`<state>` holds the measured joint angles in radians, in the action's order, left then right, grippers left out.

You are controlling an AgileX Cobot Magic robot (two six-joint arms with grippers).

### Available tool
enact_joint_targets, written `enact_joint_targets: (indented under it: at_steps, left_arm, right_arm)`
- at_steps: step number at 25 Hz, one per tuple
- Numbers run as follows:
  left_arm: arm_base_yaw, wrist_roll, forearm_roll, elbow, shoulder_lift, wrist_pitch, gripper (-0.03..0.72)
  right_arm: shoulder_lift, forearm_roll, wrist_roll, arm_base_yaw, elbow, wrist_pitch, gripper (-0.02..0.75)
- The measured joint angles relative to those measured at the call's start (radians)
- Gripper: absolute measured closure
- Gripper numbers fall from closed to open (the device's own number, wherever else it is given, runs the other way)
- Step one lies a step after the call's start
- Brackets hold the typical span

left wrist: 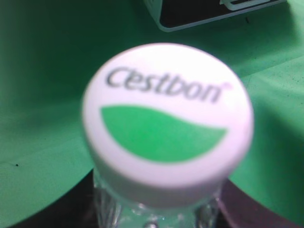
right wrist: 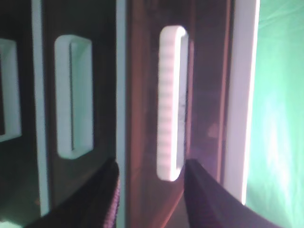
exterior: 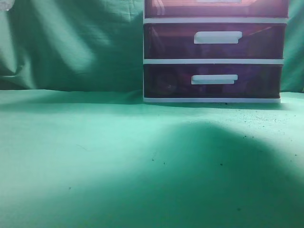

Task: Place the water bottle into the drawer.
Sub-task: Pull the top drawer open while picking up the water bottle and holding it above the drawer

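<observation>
Water bottle (left wrist: 167, 123) fills the left wrist view, white cap up, so the left gripper probably holds it, its blurred fingers showing on both sides. The right gripper (right wrist: 151, 190), fingers apart, faces the white handle (right wrist: 172, 102) of the drawer (right wrist: 206, 95), which looks shut. A missed grasp would leave the drawer closed and the bottle blocked.

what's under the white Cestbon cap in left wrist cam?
Under the white green-printed cap, the clear plastic bottle neck shows. The cap hides the base and most of the body, but not the gripper fingers; green cloth surrounds it.
</observation>
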<state>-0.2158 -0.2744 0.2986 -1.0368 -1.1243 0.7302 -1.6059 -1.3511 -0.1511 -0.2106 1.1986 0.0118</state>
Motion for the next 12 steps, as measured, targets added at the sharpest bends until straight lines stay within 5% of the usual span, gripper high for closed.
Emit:
enact_joint_targets:
  at_steps: [12]
  left_arm:
    - [0.0,-0.008,0.0,0.0,-0.042,-0.003,0.395]
  right_arm:
    - [-0.134,-0.006,0.0,0.0,0.142,-0.038,0.446]
